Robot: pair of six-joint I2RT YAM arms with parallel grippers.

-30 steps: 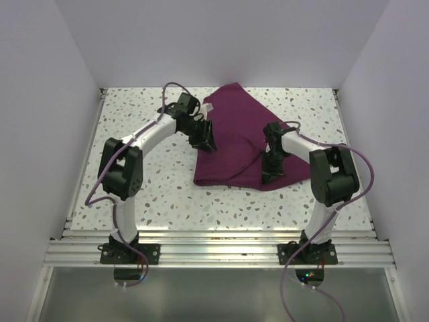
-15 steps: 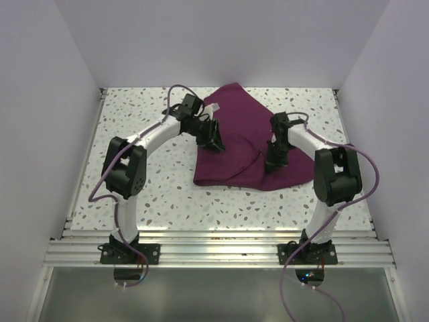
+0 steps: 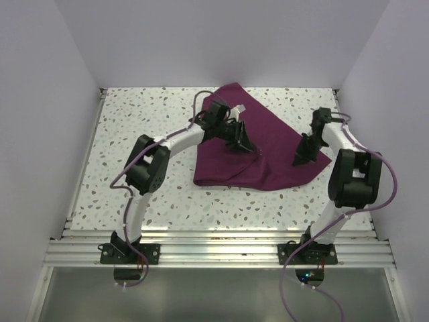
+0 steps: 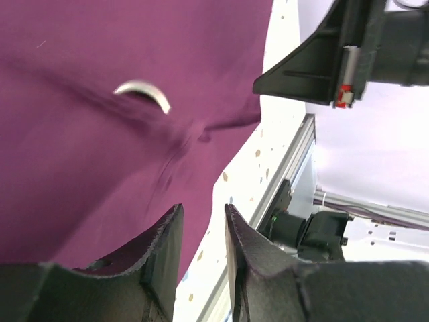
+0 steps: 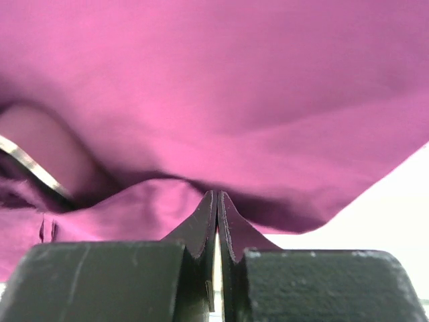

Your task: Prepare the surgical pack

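Observation:
The surgical pack (image 3: 248, 134) is a deep purple cloth lying spread and wrinkled on the speckled table (image 3: 134, 134), back centre to right. My left gripper (image 3: 246, 145) hovers over the cloth's middle; in the left wrist view (image 4: 202, 209) its jaws stand a little apart with only table showing between them. My right gripper (image 3: 301, 159) is over the cloth's right part; in the right wrist view (image 5: 216, 194) it is shut, with a raised fold of the cloth (image 5: 221, 100) meeting its tips. A silvery curved strip (image 4: 142, 92) shows in a fold.
White walls close in the table on the left, back and right. An aluminium rail (image 3: 214, 245) runs along the near edge. The right arm's black wrist (image 4: 348, 54) shows at the top right of the left wrist view.
My right gripper has moved right and back, over the cloth towards its right corner. My left gripper has moved right, from the cloth's left edge to over its middle.

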